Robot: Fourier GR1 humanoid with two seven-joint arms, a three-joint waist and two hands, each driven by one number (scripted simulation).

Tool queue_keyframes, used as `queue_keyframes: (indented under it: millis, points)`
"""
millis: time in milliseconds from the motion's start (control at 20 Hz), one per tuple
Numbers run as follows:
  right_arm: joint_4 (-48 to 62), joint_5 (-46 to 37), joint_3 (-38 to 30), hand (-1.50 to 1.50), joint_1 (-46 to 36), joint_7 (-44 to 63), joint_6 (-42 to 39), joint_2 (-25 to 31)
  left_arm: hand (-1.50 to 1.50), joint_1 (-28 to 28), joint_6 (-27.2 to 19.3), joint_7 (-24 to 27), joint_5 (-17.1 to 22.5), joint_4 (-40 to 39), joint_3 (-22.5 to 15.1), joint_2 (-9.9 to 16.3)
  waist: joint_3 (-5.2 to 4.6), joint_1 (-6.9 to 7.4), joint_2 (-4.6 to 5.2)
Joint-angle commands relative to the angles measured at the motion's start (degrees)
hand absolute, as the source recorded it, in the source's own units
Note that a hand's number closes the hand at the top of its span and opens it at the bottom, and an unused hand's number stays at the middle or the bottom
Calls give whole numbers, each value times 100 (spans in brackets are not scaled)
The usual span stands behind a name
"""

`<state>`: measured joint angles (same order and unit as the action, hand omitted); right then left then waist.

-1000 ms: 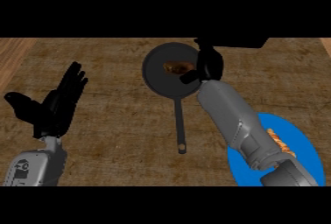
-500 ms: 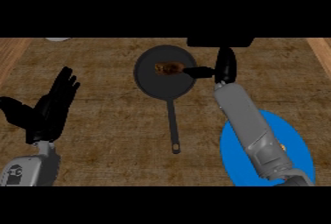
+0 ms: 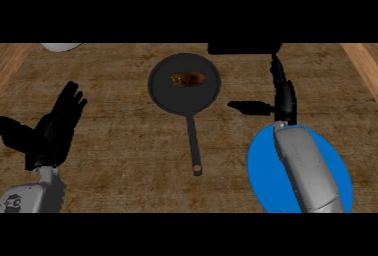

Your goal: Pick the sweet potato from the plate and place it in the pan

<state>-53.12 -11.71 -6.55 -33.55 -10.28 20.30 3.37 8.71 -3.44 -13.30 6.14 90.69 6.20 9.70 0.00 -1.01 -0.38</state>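
**A:** So where are we at? We've got the right hand (image 3: 282,100) up past the top edge of the blue plate (image 3: 258,165), fingers straight and thumb stuck out toward the pan, nothing in it. Released, basically.

**B:** Yep, and the sweet potato (image 3: 189,79) is sitting inside the pan (image 3: 184,85), in the upper part of the bowl, well to the left of that hand and apart from it.

**A:** Room-wise, we see bare counter (image 3: 133,130) between the thumb and the pan's rim, so that side's open. Beyond the fingertips there's a dark boxy thing (image 3: 244,48) at the far edge, pretty close to them.

**B:** Right side of the hand, the counter's lighter wooden border (image 3: 365,60) runs by. Below the wrist the grey forearm (image 3: 310,175) lies across the plate and covers part of it.

**A:** The pan's handle (image 3: 194,145) points back toward us, running down between the two arms with a small hanging hole at its end. Nothing touching it.

**B:** Left hand (image 3: 52,130) is way off on the other side, open, fingers up, just resting near the left edge. Beyond it there's a pale rounded thing (image 3: 60,46) at the far edge, only partly in view, we can't tell what.

**A:** Textures: counter's a brown streaky wood grain, pan's dark and round, plate's a flat glossy blue oval, potato's a lumpy orange-brown blob.
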Motion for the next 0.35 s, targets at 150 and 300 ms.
queue_keyframes:
  millis: [150,300]
  points:
    - [-2252,10,443,-150,1728,396,-373,207,0,94,24,116,-45,-111,-13,-82,-2,44,19]
    - [-2421,-99,560,-150,1924,536,-318,124,0,-320,253,-87,128,430,102,70,-1,90,24]
